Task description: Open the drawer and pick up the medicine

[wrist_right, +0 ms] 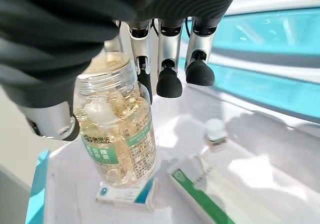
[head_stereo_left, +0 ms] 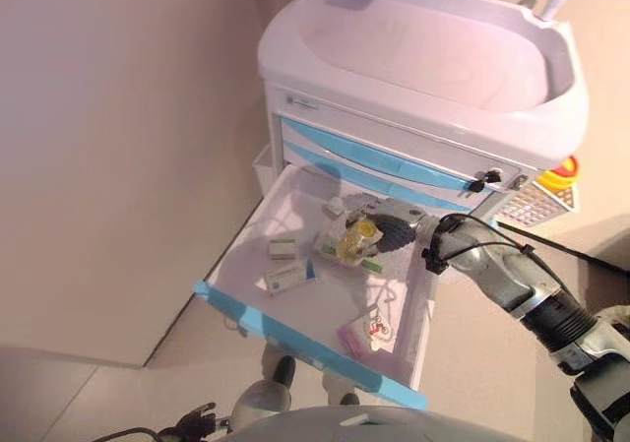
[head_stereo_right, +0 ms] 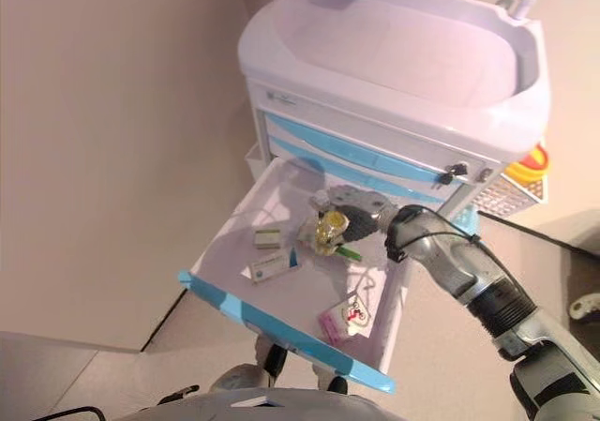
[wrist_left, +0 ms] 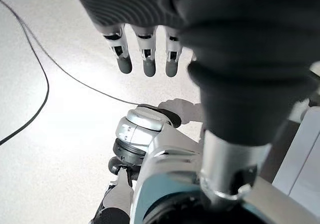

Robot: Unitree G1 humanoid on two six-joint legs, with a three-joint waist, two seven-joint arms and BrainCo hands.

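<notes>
The white cart's [head_stereo_left: 423, 58] lower drawer [head_stereo_left: 310, 346], with a blue front edge, stands pulled out. My right hand [head_stereo_left: 389, 227] reaches into it from the right. Its fingers [wrist_right: 170, 59] and thumb are curled round a clear medicine bottle [wrist_right: 117, 124] of yellow capsules with a green label. The bottle [head_stereo_left: 356, 240] is upright over a small flat box [wrist_right: 127, 194]; I cannot tell whether it is lifted clear of it. My left hand [wrist_left: 150, 24] hangs low over the floor, with straight fingers and nothing in it.
The drawer also holds a white and blue box [head_stereo_left: 287, 278], a small box [head_stereo_left: 283, 249], a green and white box [wrist_right: 200, 194], a small white vial [wrist_right: 216, 131] and a pink sachet bag [head_stereo_left: 369, 332]. A key [head_stereo_left: 484, 181] sits in the cart's lock. A wall stands to the left.
</notes>
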